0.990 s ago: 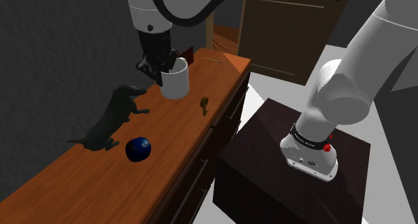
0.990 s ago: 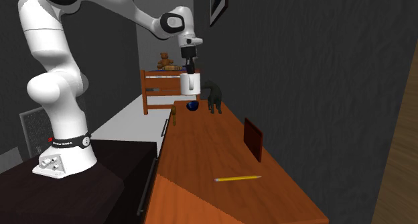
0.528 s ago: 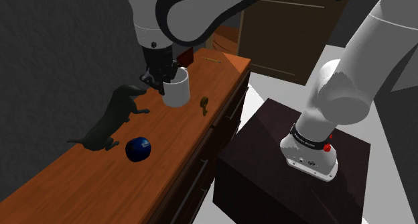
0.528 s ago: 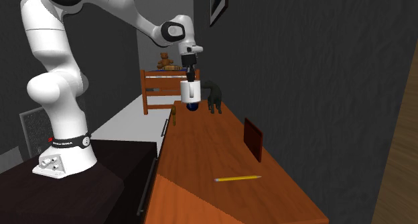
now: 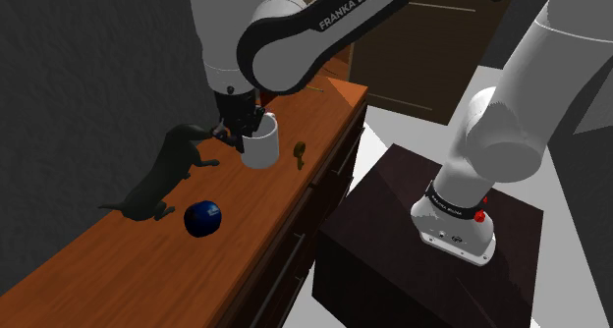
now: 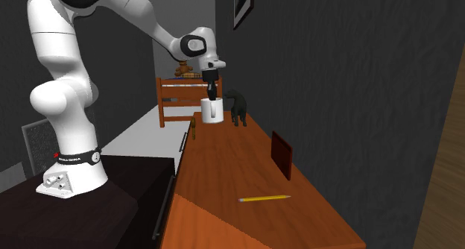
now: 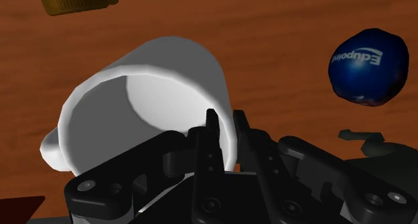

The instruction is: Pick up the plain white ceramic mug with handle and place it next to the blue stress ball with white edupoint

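Clasping mug [image 7: 167, 62] rim with tool [image 7: 224, 120]; contact with desk [image 5: 118, 267] unclear.

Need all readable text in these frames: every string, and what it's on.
"FRANKA EMIK", white letters on the arm's dark link; the end is cut off.
"Edupoint", white letters on the blue ball, upside down in the wrist view.
Black band at the arm's base: has lettering, too small to read.
White mug: no text on the visible side.
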